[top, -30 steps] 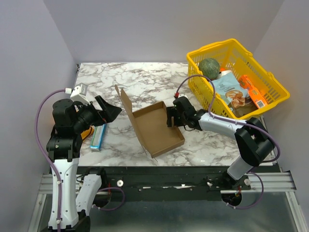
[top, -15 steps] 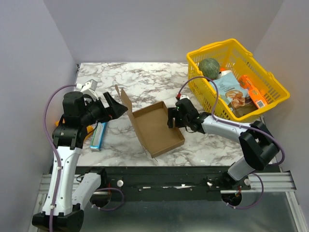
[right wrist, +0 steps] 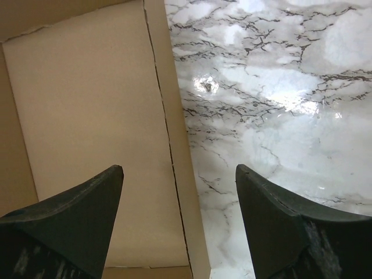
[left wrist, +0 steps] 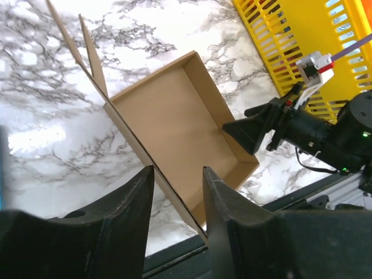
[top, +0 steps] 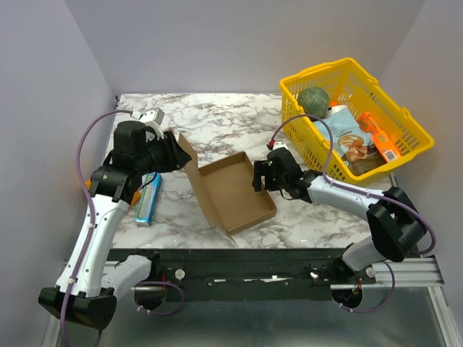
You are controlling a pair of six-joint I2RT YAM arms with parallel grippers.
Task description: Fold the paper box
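The paper box [top: 235, 194] sits about mid worktop [top: 217, 119], tray part flat with its walls up and the big lid flap [top: 199, 189] standing on its left side. Our left fingers [left wrist: 116, 226] are roughly half open, 1 on each side of that flap's edge, and we can't tell if they're touching it. The right fingers [right wrist: 75, 209] are spread wide over the tray's right wall, 1 above the inside, 1 above the marble, gripping nothing. A yellow basket [top: 416, 141] sits far right.
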